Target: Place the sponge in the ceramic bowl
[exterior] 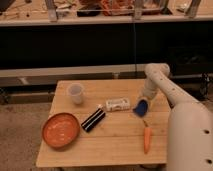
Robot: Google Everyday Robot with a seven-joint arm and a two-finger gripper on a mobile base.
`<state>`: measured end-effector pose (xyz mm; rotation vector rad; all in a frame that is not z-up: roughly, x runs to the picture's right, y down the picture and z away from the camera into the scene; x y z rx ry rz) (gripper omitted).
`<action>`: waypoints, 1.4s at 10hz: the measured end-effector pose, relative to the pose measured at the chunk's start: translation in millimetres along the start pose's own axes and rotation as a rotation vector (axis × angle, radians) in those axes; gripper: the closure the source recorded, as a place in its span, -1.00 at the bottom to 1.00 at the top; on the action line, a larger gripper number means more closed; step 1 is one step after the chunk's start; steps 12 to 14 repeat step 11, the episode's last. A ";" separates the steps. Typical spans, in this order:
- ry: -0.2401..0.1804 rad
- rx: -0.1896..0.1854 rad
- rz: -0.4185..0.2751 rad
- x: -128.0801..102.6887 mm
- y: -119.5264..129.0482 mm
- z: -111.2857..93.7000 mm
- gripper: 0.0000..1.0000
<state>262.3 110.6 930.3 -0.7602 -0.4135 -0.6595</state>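
The bright blue sponge (141,107) sits at the right side of the wooden table (115,142), directly under the end of my white arm. My gripper (144,100) is right at the sponge, its tip closed on the sponge's upper edge. The orange-red ceramic bowl (60,130) rests near the table's front left corner, well away from the sponge.
A translucent white cup (76,93) stands at the back left. A black ribbed oblong object (93,120) lies in the middle, a white packet (117,104) beside it. A carrot (146,139) lies front right. Dark shelving runs behind the table.
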 end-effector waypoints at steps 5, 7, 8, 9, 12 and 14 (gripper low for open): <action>0.006 -0.003 -0.011 0.8 -0.5 -4.0 0.91; 0.007 -0.004 -0.013 1.5 0.2 -6.1 0.94; 0.008 -0.005 -0.014 1.6 0.4 -6.6 0.91; 0.010 -0.005 -0.019 1.7 0.4 -7.5 0.80; 0.015 -0.009 -0.033 2.2 0.3 -8.9 0.57; 0.015 -0.009 -0.033 2.2 0.3 -8.9 0.57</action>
